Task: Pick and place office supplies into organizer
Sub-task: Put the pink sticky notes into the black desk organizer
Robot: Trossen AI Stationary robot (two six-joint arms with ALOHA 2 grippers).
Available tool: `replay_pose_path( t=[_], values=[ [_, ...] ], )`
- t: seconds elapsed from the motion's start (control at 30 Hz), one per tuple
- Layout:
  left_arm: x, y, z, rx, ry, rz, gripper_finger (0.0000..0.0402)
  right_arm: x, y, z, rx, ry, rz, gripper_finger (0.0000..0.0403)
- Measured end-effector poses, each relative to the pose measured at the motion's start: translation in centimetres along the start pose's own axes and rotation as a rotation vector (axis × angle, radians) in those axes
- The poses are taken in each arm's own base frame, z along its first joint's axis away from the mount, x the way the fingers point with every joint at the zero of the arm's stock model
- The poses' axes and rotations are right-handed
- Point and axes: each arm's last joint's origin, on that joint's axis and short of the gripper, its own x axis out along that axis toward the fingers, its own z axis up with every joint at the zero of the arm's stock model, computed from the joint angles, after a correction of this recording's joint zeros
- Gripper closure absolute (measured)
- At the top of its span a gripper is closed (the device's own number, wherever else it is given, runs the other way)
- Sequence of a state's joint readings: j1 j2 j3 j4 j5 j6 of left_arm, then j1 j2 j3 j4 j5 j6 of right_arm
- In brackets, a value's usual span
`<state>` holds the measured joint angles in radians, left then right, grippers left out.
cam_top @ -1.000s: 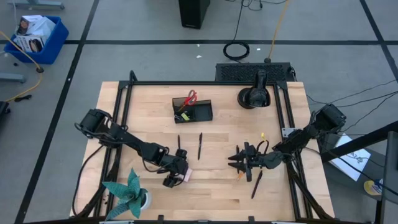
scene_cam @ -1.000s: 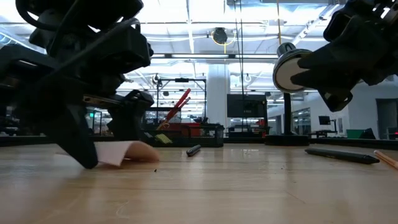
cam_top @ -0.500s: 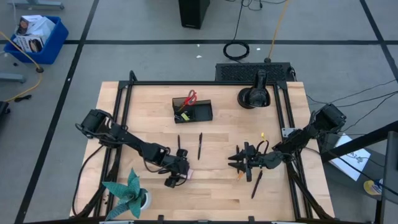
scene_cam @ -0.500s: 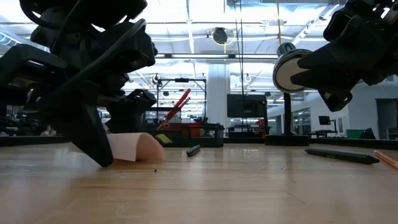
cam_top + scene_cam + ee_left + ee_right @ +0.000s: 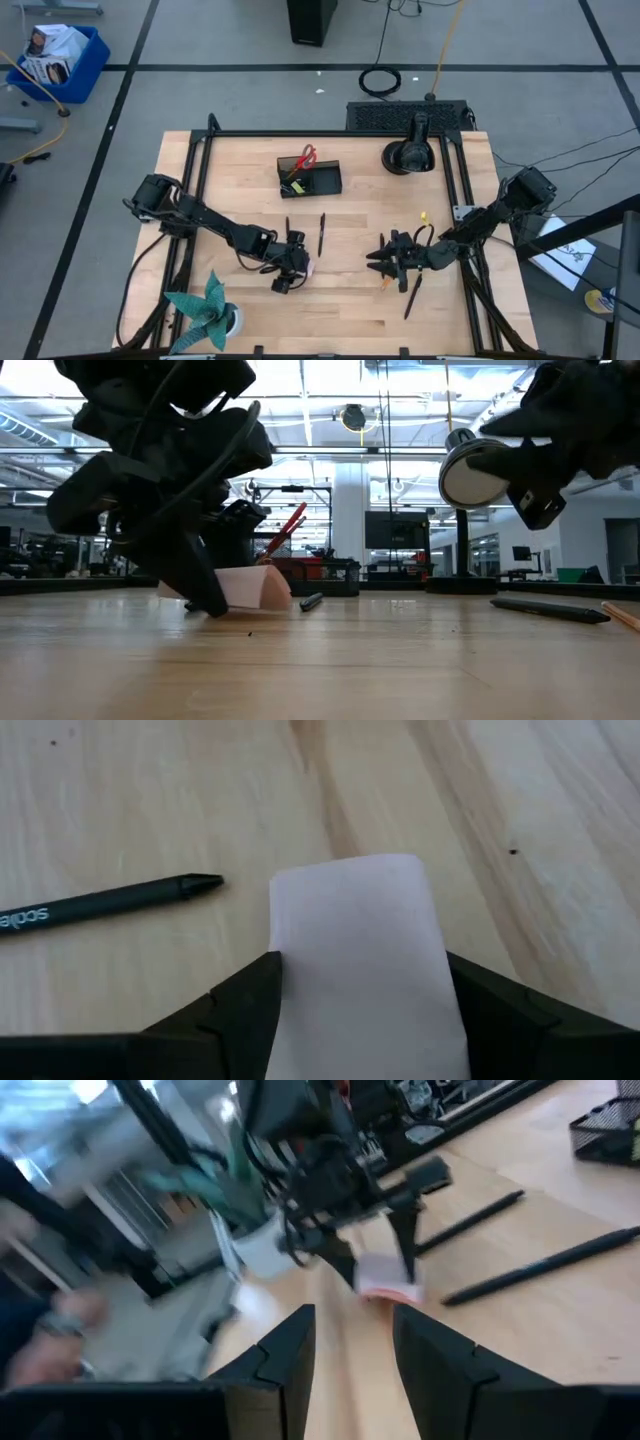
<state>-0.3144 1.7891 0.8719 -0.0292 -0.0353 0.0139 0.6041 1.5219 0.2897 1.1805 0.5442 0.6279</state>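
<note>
Left arm reaches from the tabletop's left edge toward the front centre, wrist bent down; left hand (image 5: 291, 270) low at the surface, fingers (image 5: 240, 1010) closed on both sides of a pink pad. Right arm extends in from the right edge; right hand (image 5: 386, 257) hovers, fingers (image 5: 440, 1355) parted, holding nothing.

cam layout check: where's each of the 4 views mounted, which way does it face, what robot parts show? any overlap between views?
High: overhead, straight down; both arms, table, organizer.
Low: table height, level across into the room; left gripper on the pink sticky-note pad.
Left wrist: down at the tabletop; own fingers flank the pad, black pen beside.
Right wrist: across the table; own fingers empty, left arm beyond.
Shared: all four show the pad.
</note>
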Motion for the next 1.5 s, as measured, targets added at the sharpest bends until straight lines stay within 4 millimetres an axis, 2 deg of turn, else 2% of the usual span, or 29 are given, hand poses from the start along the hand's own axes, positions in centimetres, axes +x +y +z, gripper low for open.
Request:
replay_pose_path(
  t=[0.1,0.27,0.6,0.8,0.97,1.17,1.5],
  values=[
    [0.0,0.3,0.1,-0.009,-0.012,0.006,0.0151,0.0,0.1,0.3,0.096,-0.022,0.015,0.0277],
    [-0.5,0.5,0.8,-0.001,-0.064,0.013,0.0151,0.1,0.0,0.2,0.111,-0.016,0.002,0.0277],
    [-4.1,0.9,2.3,0.010,-0.160,0.122,0.0151,0.3,0.2,0.3,0.290,-0.003,0.022,0.0277],
    [-5.3,1.8,2.8,0.007,-0.202,0.174,0.0151,2.4,2.6,2.3,0.369,-0.075,0.079,0.0276],
    [-5.3,2.5,2.7,-0.007,-0.189,0.209,0.0151,4.6,4.0,3.8,0.375,-0.058,0.075,0.0265],
    [-5.3,2.6,2.6,-0.012,-0.180,0.245,0.0151,6.3,3.2,3.7,0.495,0.004,-0.102,0.0255],
    [-5.3,2.6,2.6,-0.014,-0.178,0.261,0.0151,8.3,1.5,1.9,0.623,-0.064,-0.204,0.0256]
  ],
)
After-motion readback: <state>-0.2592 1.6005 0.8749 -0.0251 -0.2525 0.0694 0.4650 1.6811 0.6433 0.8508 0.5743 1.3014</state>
